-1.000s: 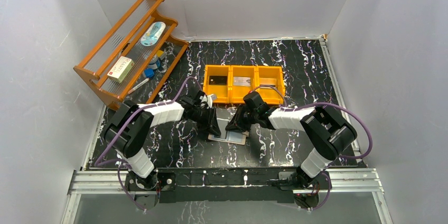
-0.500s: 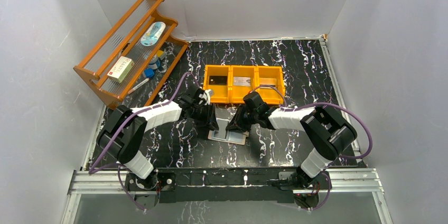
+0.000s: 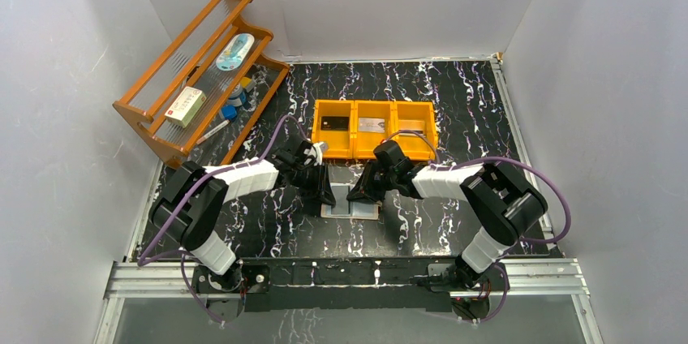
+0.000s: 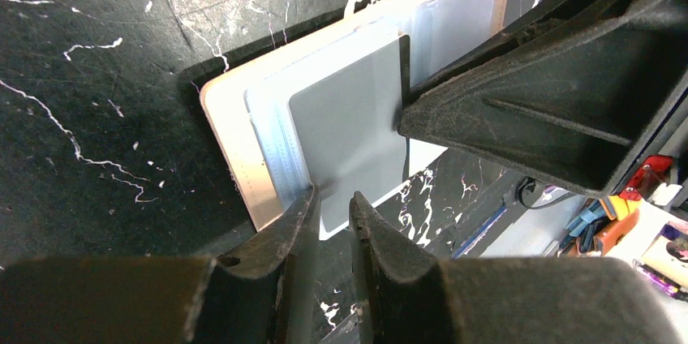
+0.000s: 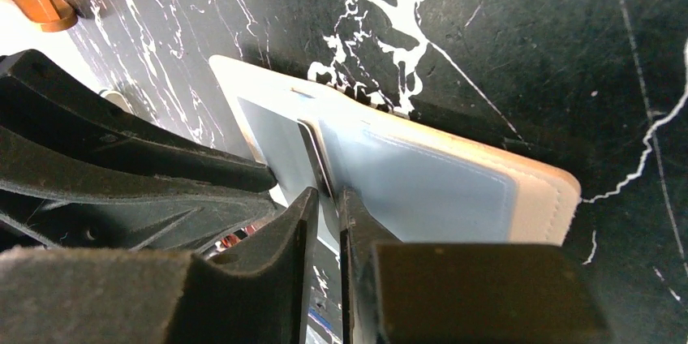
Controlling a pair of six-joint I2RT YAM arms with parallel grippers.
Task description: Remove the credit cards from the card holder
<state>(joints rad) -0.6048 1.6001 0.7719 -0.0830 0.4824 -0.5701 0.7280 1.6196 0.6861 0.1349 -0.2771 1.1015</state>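
Gripping 1 grey card (image 4: 349,125), seemingly: left pincer (image 4: 331,198); right pincer (image 5: 328,198) on card holder (image 4: 235,141).

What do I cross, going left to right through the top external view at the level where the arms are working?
Wooden rack → left gripper → card holder → right arm. The right gripper and orange tray overlap the holder's span, so they are left out.

- Black, white-veined table (image 3: 454,109).
- Card holder (image 3: 350,208) lies open flat near its front.
- Orange tray (image 3: 354,129) sits behind it.
- Wooden rack (image 3: 142,113) stands far left.
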